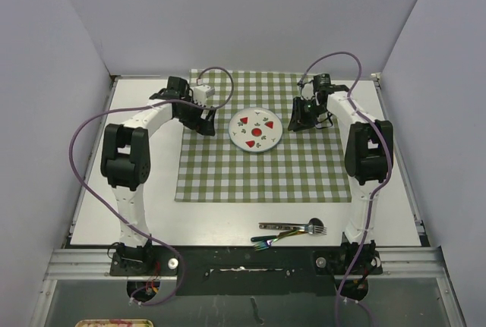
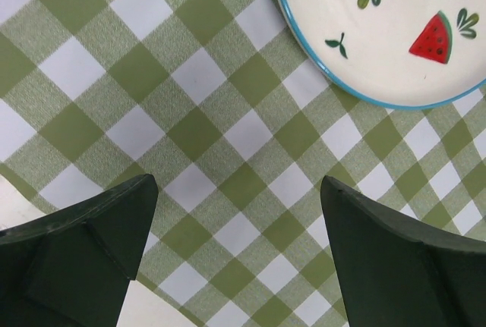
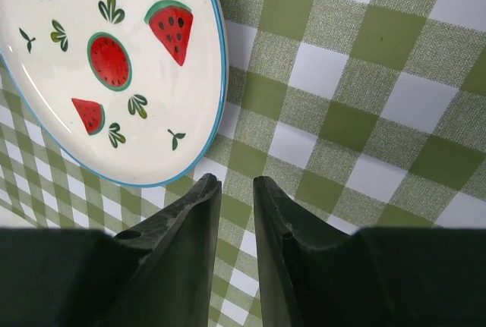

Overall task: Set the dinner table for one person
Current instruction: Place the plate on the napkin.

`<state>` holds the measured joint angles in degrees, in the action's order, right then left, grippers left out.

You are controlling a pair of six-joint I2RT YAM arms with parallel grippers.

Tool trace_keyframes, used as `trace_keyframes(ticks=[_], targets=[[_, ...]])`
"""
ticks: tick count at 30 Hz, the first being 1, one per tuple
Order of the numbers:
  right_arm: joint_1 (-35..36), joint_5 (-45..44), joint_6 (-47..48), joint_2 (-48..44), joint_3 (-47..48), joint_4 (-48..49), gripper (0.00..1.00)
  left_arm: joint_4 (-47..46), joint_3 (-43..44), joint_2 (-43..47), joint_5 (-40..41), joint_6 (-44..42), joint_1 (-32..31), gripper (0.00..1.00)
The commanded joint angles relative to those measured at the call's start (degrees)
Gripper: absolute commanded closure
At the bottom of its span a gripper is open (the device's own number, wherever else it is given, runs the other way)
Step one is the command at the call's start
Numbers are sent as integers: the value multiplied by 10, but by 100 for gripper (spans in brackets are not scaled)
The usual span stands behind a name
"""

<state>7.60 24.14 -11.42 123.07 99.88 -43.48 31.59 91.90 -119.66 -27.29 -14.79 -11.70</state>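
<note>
A white plate [image 1: 256, 130] with a blue rim and red watermelon drawings lies on the green-and-white checked cloth [image 1: 266, 171], which is spread over the white dinner table [image 1: 144, 213]. My left gripper [image 1: 209, 124] hovers just left of the plate. In the left wrist view the left gripper [image 2: 237, 183] is wide open over bare cloth [image 2: 190, 114], with the plate [image 2: 380, 31] ahead to the right. My right gripper [image 1: 295, 121] is just right of the plate. Seen from the right wrist, this gripper [image 3: 235, 181] shows a narrow gap with nothing in it, close beside the plate's rim [image 3: 220, 107].
A fork [image 1: 304, 227] and another piece of cutlery with an iridescent handle [image 1: 267, 241] lie on the bare table near the front edge, between the arm bases. Metal rails [image 1: 414, 205] border the table, and grey walls enclose it on three sides.
</note>
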Motion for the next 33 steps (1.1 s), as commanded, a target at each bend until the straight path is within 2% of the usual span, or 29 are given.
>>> trace_keyframes(ticks=[1,4,8,17,22,33], targets=[[9,0,19,-54,4,12,74,-57,10,73,-18,6,-3,11],[10,25,57,-46,15,4,74,-76,-3,80,-16,9,-2,11],[9,59,100,-48,12,9,74,-146,-48,98,-16,20,2,11],[42,-4,203,-66,44,5,73,-208,-95,101,-10,21,8,11],[65,-81,265,-77,59,14,71,-237,-126,114,-5,17,8,11],[92,-210,301,-80,85,36,70,-277,-149,126,0,34,8,12]])
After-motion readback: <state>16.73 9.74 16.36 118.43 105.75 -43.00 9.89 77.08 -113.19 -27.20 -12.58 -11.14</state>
